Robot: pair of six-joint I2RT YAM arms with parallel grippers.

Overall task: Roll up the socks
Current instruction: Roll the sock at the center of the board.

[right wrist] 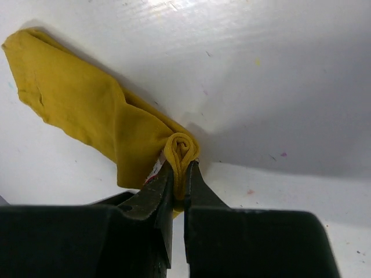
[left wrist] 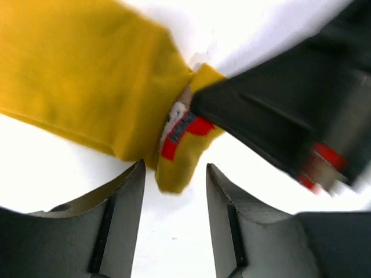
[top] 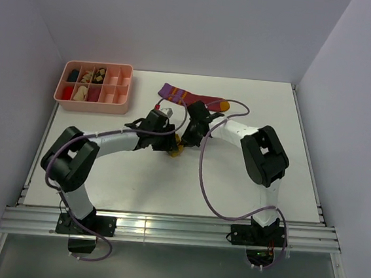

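A mustard-yellow sock [right wrist: 81, 104] lies flat on the white table, its near end curled into a small roll [right wrist: 181, 146]. My right gripper [right wrist: 180, 171] is shut on that rolled end. In the left wrist view the same sock [left wrist: 87, 75] shows a small red picture [left wrist: 186, 128]. My left gripper [left wrist: 174, 174] stands open, with a loose corner of the sock between its fingertips, touching neither. The right gripper's black body [left wrist: 278, 127] sits close on the right. From above, both grippers meet mid-table [top: 176, 138] and hide most of this sock. A maroon sock [top: 190, 99] with a purple cuff and orange toe lies behind them.
A pink compartment tray [top: 120, 103] with small items stands at the back left of the table. A purple cable [top: 202, 173] loops over the table by the right arm. White walls close in the table on three sides.
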